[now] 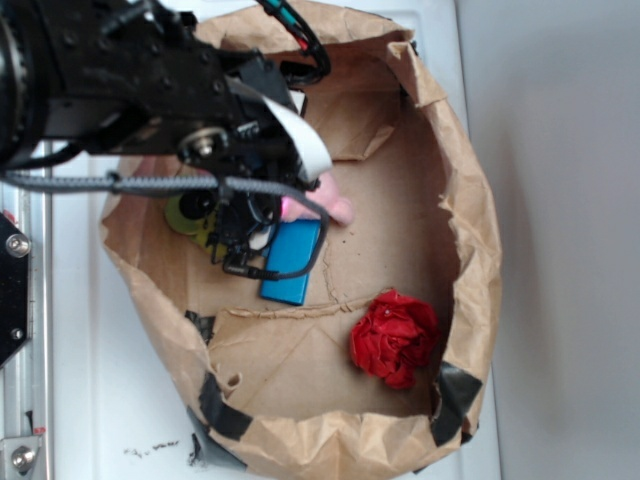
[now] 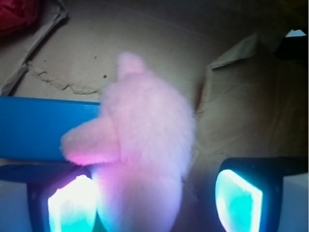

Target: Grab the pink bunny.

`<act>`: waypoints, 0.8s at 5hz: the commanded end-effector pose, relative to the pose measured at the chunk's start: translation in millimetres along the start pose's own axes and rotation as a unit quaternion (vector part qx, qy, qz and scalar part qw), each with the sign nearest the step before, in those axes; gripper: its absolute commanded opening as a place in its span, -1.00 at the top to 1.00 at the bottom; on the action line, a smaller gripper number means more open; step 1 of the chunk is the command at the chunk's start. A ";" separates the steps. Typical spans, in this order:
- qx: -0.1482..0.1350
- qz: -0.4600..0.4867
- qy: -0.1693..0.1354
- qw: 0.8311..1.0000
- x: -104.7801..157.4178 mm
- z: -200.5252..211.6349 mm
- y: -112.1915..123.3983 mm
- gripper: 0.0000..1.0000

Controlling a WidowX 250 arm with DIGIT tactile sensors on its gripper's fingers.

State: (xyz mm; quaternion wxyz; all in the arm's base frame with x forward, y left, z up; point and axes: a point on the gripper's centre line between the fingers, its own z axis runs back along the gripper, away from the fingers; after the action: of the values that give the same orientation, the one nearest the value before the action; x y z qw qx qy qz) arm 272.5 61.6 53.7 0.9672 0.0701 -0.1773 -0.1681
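Inside a brown paper bag [image 1: 470, 230] laid open on a white table, the gripper [image 2: 154, 198] stands spread around the pink bunny [image 2: 145, 145], which lies against the blue block [image 2: 43, 128], apparently placed to close on it; a red tissue ball [image 1: 395, 338] sits well apart.

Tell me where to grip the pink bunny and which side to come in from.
Grip the bunny across its plump body, which in the wrist view already lies between the open fingers of the hand. Keep coming from above. The blue block lies against one side, so close around the body rather than the small upper limb; the soft plush should compress and hold.
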 end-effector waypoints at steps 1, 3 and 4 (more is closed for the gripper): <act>0.009 -0.026 -0.012 1.000 6.1 -6.2 -19.2 -1.00; 0.002 -0.029 -0.001 1.000 2.7 -7.7 -34.4 1.00; 0.004 -0.025 -0.010 1.000 3.2 -6.1 -33.7 1.00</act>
State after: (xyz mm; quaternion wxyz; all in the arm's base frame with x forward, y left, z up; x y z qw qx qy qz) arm 263.0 30.5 31.6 0.9638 0.0748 -0.1734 -0.1882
